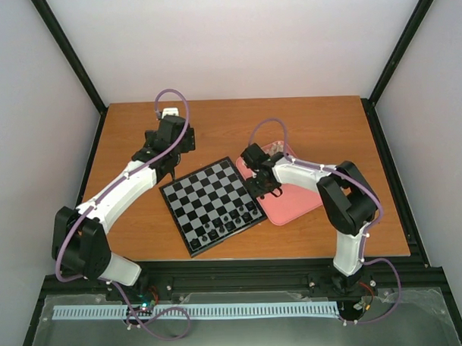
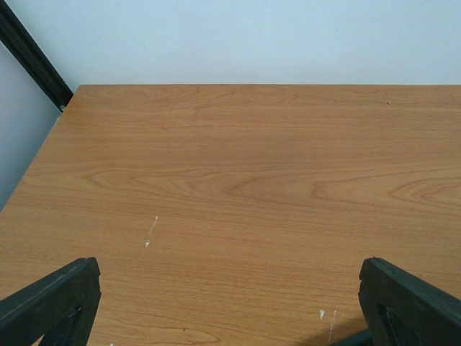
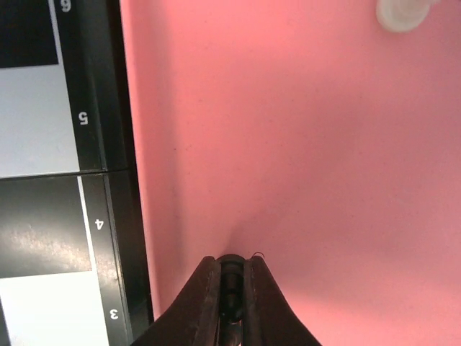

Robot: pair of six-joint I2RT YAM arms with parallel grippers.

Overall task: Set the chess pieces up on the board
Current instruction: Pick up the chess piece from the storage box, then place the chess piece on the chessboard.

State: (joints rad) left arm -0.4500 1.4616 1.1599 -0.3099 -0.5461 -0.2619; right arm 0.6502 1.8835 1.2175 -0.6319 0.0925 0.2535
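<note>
Black piece pinched in right claw — over tray.

The overhead camera sits high behind the arm bases, tilted down and forward. It is far enough back to take in the whole table, the board, the pink tray and both arms.

The left wrist camera is well above the wood and looks ahead at a slant past the left gripper, whose spread fingers frame the lower corners. Beyond the jaws lie bare tabletop and the back wall, both shared with the overhead view.

The right wrist camera is very close and faces almost straight down. The right gripper, fingers nearly together, sits at the bottom edge, with the tray ahead of the jaws and the board's numbered edge to their left. The overhead view shows that same seam.
</note>
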